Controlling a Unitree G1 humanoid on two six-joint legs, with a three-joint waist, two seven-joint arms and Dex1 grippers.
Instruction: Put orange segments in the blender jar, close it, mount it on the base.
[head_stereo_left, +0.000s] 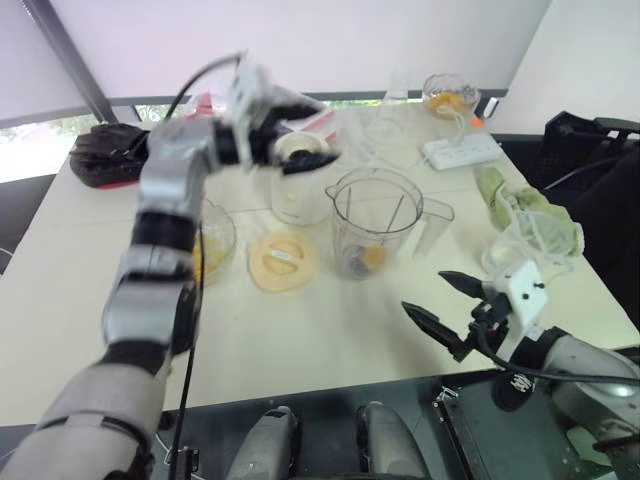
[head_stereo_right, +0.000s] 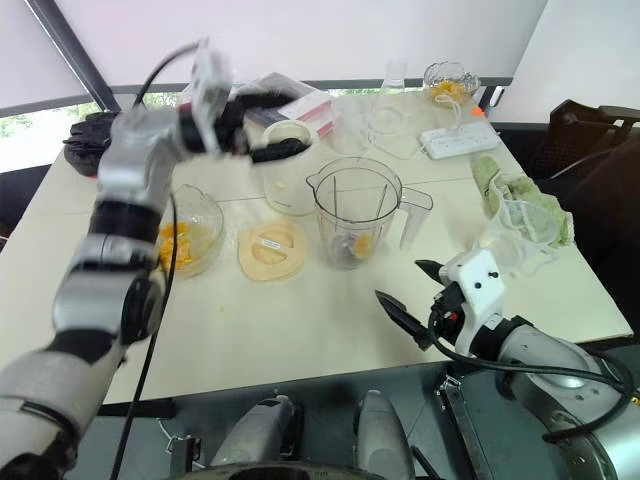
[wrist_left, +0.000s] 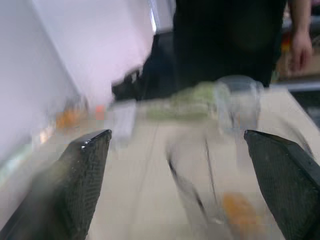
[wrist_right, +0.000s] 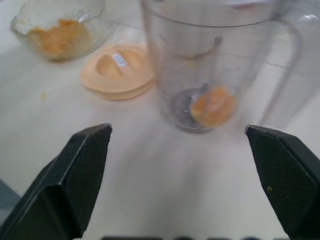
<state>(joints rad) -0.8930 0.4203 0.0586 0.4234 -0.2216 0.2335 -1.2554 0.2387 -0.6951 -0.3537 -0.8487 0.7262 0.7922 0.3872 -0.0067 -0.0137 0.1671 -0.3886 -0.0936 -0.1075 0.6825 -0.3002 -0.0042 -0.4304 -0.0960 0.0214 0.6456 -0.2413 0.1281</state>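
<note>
The clear blender jar (head_stereo_left: 375, 215) stands upright mid-table with an orange segment (wrist_right: 214, 107) at its bottom. Its peach lid (head_stereo_left: 282, 262) lies flat to its left. A glass bowl (head_stereo_right: 190, 235) of orange segments sits further left, partly behind my left arm. The white blender base (head_stereo_right: 285, 182) stands behind the lid. My left gripper (head_stereo_right: 290, 122) hovers open above the base, holding nothing. My right gripper (head_stereo_left: 445, 305) is open and low near the table's front edge, right of the jar and pointing at it.
A power strip (head_stereo_left: 460, 150), a small glass bowl (head_stereo_left: 447, 97) with orange pieces and a glass flask (head_stereo_left: 390, 120) stand at the back. A green cloth with a mesh bag (head_stereo_left: 525, 220) lies at the right edge, a black object (head_stereo_left: 105, 155) at the back left. A person (wrist_left: 235, 35) stands beyond the table.
</note>
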